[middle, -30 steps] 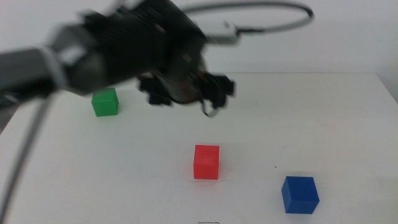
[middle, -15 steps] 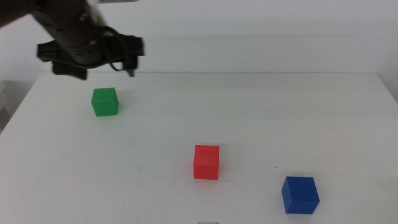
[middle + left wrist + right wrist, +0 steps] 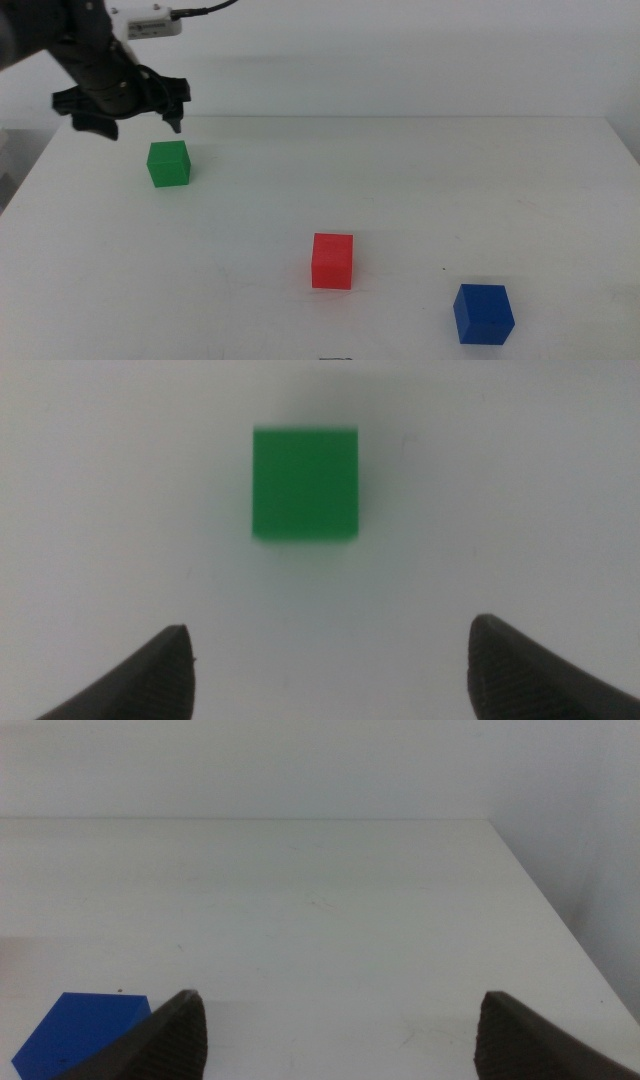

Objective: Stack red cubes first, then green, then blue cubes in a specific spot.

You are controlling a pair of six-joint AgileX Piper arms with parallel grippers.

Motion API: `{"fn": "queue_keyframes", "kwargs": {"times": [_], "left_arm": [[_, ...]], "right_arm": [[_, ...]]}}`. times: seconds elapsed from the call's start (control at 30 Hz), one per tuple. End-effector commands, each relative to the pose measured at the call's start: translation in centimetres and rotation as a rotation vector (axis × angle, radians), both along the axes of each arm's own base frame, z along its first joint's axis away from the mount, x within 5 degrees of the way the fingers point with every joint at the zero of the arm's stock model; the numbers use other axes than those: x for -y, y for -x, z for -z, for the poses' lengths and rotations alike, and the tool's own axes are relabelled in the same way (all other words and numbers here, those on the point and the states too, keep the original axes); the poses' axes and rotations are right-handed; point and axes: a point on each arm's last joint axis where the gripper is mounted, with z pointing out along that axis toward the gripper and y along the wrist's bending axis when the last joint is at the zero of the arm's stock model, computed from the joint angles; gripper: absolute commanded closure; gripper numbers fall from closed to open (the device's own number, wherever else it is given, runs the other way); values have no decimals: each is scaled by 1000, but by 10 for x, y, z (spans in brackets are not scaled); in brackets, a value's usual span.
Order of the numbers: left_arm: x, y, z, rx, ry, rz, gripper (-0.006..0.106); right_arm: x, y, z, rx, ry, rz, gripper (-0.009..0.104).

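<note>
Left claw (image 3: 125,112) wide open, empty, hung above green cube (image 3: 168,163) near table's far-left corner; light, rigid, probably best pinched on opposite flat faces.

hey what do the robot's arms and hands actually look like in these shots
The left hand is black, blocky and angular in the middle view, with a small white module and a thin dark cable looping off its top. In its wrist view the left hand shows two dark, rounded matte tips. The right hand shows the same dark rounded tips; the rest of that arm is out of view.
</note>
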Motion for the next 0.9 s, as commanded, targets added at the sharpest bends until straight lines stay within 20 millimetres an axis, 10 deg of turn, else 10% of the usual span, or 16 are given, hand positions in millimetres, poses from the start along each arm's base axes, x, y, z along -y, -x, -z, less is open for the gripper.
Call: {"fn": "queue_keyframes", "kwargs": {"times": [0.0,0.87], "left_arm": [[0,-11,-28,120,17,8,7],[-13,-78,45,18,90,-31,7]], "right_arm": [[0,1,-16,118,8,1,3],[0,1,-16,118,8,1,3]]}}
